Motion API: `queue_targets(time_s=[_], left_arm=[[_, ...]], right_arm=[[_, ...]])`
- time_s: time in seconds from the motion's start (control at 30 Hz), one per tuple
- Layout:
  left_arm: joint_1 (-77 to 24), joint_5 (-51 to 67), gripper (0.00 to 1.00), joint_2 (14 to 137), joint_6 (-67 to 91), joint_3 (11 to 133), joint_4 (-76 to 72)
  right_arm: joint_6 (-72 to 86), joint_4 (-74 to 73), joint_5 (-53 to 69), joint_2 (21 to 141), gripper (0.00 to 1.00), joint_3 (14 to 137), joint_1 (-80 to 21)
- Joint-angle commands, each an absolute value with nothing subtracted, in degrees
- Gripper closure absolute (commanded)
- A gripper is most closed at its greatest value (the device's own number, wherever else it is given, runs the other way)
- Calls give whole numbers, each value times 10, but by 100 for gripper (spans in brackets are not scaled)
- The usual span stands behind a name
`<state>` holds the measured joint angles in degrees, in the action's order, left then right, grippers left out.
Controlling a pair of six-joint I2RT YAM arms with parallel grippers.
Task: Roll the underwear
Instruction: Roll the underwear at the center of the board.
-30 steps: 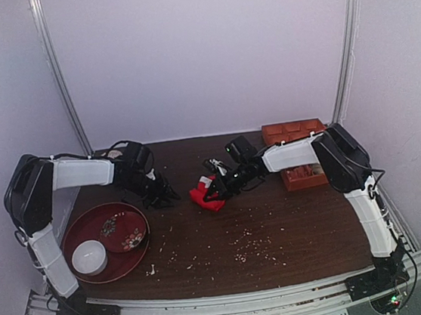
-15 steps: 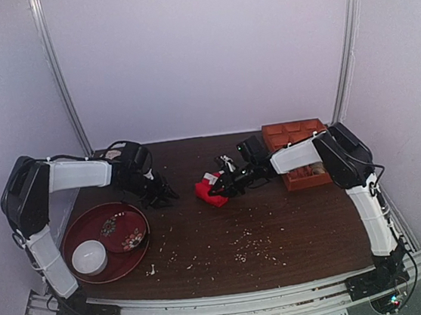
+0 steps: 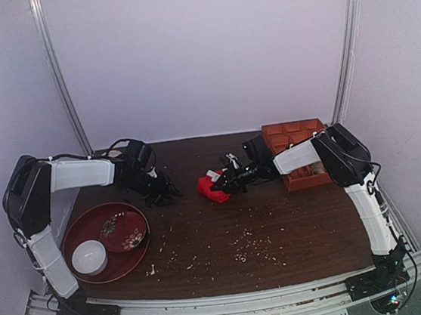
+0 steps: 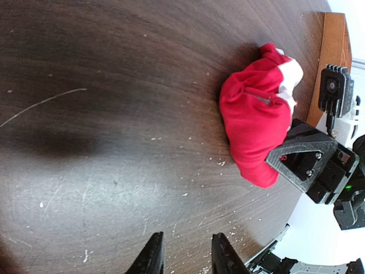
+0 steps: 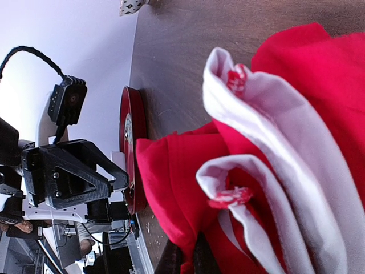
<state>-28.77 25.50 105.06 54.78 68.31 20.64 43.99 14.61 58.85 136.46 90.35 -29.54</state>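
The red underwear [image 3: 212,187] with white trim lies bunched on the dark wooden table at the back centre. It shows in the left wrist view [image 4: 255,127] and fills the right wrist view [image 5: 274,148]. My right gripper [image 3: 226,181] is shut on a red fold of the underwear [image 5: 188,251] and holds it at the bundle's right side. My left gripper [image 3: 163,197] is open and empty, low over the table to the left of the underwear, its fingers [image 4: 153,258] apart.
A red round tray [image 3: 78,233] with a white bowl [image 3: 89,256] and a patterned red dish [image 3: 123,231] sits at the front left. An orange-brown compartment box [image 3: 293,130] stands at the back right. Pale crumbs are scattered on the table [image 3: 251,244].
My right gripper has drawn the underwear to the right and back, bunching it tighter. My left gripper has stayed almost in place to its left.
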Motion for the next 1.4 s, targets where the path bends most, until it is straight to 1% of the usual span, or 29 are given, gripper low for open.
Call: queue_targets(time_s=[0.0, 0.17, 0.33, 0.57, 0.7, 0.87, 0.93, 1.1, 1.27, 1.37], left_arm=[[-297, 245, 70, 1067, 562, 702, 173], [-300, 249, 70, 1084, 560, 711, 163], [-301, 245, 70, 1082, 555, 706, 164], [-301, 234, 70, 1052, 534, 688, 176], [-302, 242, 68, 1029, 517, 652, 168], [-310, 264, 66, 1014, 541, 595, 96], [-315, 261, 66, 1008, 547, 584, 92], [-321, 259, 66, 992, 550, 559, 91], [-320, 250, 66, 969, 557, 535, 77], [-324, 257, 61, 965, 565, 521, 44]], right_arm=[[446, 130, 609, 1392, 100, 888, -291], [458, 141, 661, 1398, 100, 887, -294], [452, 139, 670, 1392, 100, 883, -303], [457, 154, 711, 1391, 100, 893, -326], [461, 163, 731, 1388, 100, 892, -338], [466, 166, 734, 1386, 100, 896, -350], [463, 157, 734, 1382, 100, 896, -355], [395, 70, 701, 1367, 100, 889, -366], [368, 56, 680, 1350, 100, 856, -368], [346, 32, 672, 1347, 100, 854, -367]])
